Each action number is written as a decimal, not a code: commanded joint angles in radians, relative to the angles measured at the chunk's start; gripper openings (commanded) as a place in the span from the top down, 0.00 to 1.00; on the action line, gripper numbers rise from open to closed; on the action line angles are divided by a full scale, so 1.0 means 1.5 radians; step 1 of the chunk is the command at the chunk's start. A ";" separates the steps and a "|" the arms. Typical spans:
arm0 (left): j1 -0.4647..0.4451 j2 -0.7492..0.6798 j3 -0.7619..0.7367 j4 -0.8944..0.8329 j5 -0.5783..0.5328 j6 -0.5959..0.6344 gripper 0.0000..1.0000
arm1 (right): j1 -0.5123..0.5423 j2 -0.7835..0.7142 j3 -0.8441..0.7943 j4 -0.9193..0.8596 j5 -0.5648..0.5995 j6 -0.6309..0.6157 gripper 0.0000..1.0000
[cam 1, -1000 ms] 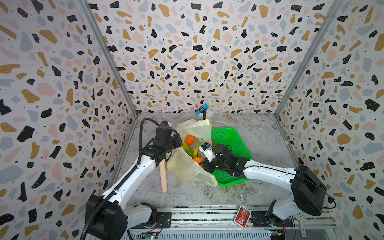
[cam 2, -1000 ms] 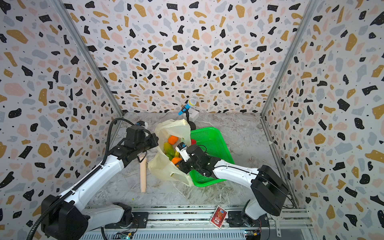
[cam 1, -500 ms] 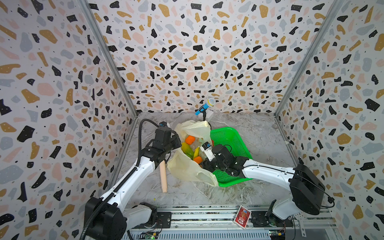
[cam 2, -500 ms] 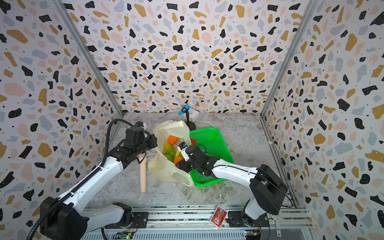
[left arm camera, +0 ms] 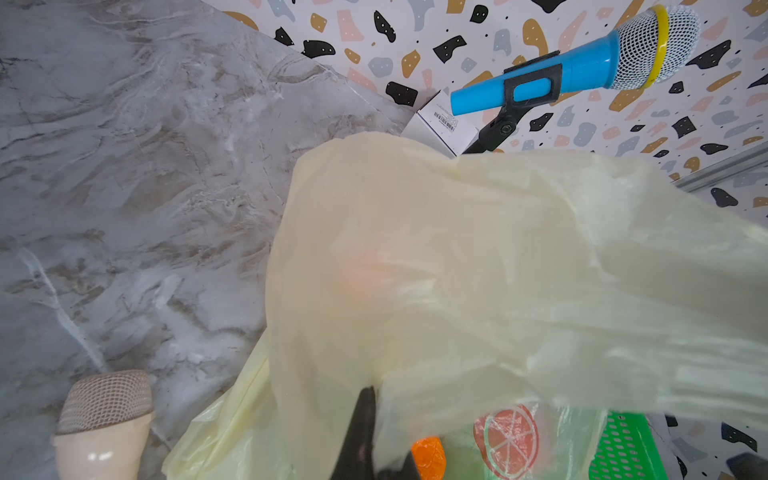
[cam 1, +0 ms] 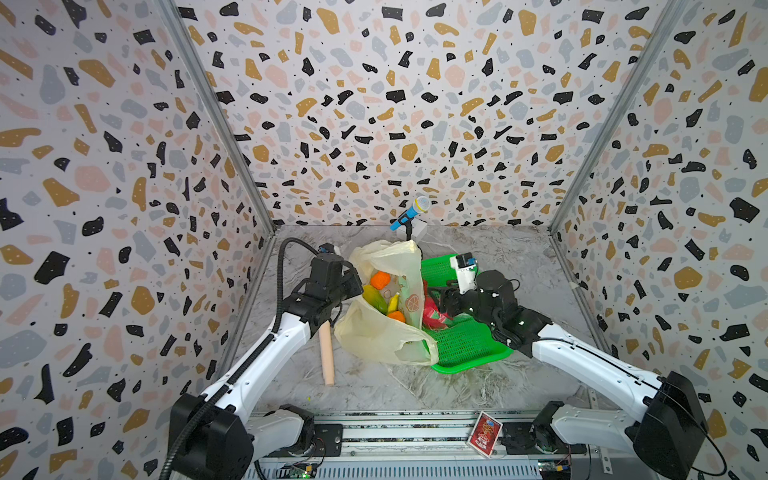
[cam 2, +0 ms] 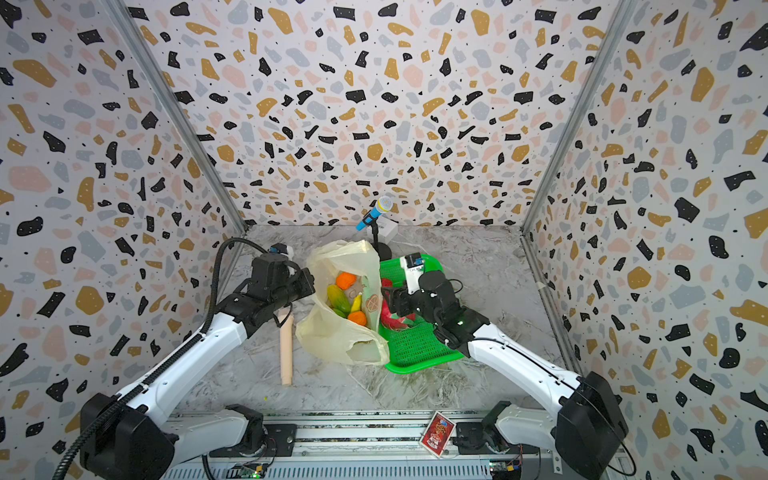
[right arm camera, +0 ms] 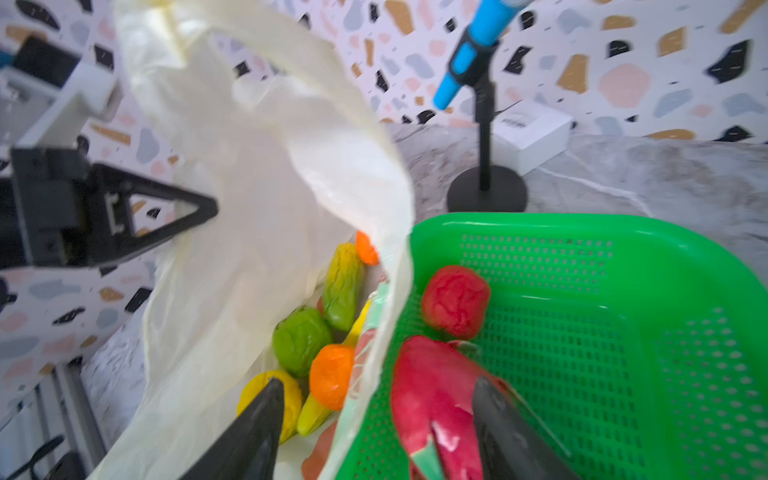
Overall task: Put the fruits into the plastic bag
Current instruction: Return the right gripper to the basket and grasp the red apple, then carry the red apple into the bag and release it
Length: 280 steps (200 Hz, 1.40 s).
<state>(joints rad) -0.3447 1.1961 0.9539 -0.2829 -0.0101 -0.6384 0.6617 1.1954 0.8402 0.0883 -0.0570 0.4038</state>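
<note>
While the left gripper (cam 1: 356, 286) is clamped on the plastic bag (cam 1: 374, 336) rim, bag sits near the middle of the tabletop (cam 1: 519, 266), mouth open | in it: orange (cam 1: 380, 279), banana (cam 1: 393, 301), lemon (right arm camera: 251, 392), bumpy green fruit (right arm camera: 301, 340) | dragon fruit (right arm camera: 432, 386) lying in green basket (cam 1: 469, 345) touching bag | right gripper (right arm camera: 376, 386) wide open, straddling bag wall and dragon fruit

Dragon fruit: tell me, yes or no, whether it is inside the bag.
No, in the right wrist view the dragon fruit lies in the green basket, outside the bag wall.
</note>
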 commanded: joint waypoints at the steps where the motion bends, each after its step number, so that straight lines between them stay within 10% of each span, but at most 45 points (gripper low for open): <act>1: -0.004 0.000 -0.007 0.016 -0.007 0.013 1.00 | -0.050 0.001 -0.025 0.016 -0.047 0.042 0.29; 179: -0.003 0.006 -0.010 0.006 -0.021 0.028 1.00 | -0.082 0.569 0.418 -0.208 -0.198 0.020 0.25; 280: -0.004 0.012 -0.009 0.008 -0.017 0.028 1.00 | -0.129 0.431 0.239 -0.080 -0.101 0.077 0.55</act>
<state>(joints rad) -0.3447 1.2095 0.9489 -0.2848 -0.0315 -0.6128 0.4976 1.9434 1.2507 -0.0654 -0.2379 0.5011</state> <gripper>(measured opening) 0.047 0.613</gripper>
